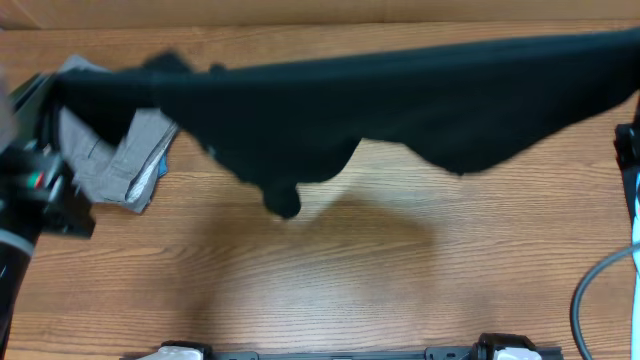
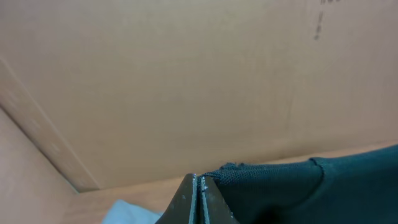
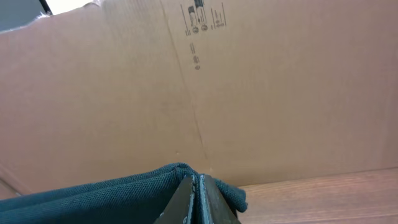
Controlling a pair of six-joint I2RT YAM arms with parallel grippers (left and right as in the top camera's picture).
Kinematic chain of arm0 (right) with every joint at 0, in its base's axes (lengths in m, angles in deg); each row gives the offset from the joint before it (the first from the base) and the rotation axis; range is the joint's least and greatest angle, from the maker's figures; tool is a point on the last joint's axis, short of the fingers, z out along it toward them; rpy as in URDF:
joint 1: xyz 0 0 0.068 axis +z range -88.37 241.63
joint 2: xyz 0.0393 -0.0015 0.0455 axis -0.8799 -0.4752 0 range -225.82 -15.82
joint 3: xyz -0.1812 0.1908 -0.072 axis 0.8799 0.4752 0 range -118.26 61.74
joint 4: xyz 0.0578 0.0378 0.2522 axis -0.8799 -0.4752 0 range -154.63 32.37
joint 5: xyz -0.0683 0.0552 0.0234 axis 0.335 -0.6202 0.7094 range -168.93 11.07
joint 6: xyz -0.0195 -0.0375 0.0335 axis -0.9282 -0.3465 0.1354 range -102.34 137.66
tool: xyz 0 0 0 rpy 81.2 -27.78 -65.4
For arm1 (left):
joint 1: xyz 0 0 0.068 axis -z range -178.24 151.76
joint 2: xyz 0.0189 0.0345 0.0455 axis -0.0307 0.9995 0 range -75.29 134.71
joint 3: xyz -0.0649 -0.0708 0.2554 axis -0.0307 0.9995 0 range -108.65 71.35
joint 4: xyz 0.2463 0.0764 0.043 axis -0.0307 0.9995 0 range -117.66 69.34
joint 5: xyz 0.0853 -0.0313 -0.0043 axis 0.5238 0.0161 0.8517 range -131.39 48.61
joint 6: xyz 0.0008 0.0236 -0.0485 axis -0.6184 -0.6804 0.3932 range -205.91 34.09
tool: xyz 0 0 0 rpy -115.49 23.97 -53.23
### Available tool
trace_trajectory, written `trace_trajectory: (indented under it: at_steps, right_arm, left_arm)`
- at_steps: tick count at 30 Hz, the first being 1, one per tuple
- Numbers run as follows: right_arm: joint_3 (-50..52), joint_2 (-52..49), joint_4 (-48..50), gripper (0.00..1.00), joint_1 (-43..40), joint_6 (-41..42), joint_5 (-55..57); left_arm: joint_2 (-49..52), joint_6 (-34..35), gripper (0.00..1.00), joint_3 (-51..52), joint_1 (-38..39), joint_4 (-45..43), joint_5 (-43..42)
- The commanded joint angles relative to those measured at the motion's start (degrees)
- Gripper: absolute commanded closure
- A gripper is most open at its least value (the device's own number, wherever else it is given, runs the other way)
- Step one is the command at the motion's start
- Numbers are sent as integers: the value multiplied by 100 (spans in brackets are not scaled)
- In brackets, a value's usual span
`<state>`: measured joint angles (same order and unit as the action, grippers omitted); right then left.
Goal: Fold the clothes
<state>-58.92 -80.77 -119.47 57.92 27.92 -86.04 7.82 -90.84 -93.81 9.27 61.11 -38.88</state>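
Left claw: clenched on one end of the clothes. In the left wrist view the black cloth runs off from its tips toward 3 o'clock.
Right claw: clenched on the other end. Cloth bunches over its tips and trails toward 9 o'clock.
Clothes: stretched between the two claws from 9 to 3 o'clock across the far half of the overhead view. The lower edge sags toward 6 o'clock, left of centre.
Table: wood, carrying the cloth's soft shadow.
Grey trousers: folded, at 9 o'clock, partly hidden by the black cloth.
Cardboard wall: farthest, at 12 o'clock.
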Motion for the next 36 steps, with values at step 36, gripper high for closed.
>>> trace_trajectory:
  at_steps: [36]
  right_arm:
    - [-271,-3036,-509,95,-673,-588,-942]
  left_arm:
    - [2758,-125,95,605,15,96,-1104]
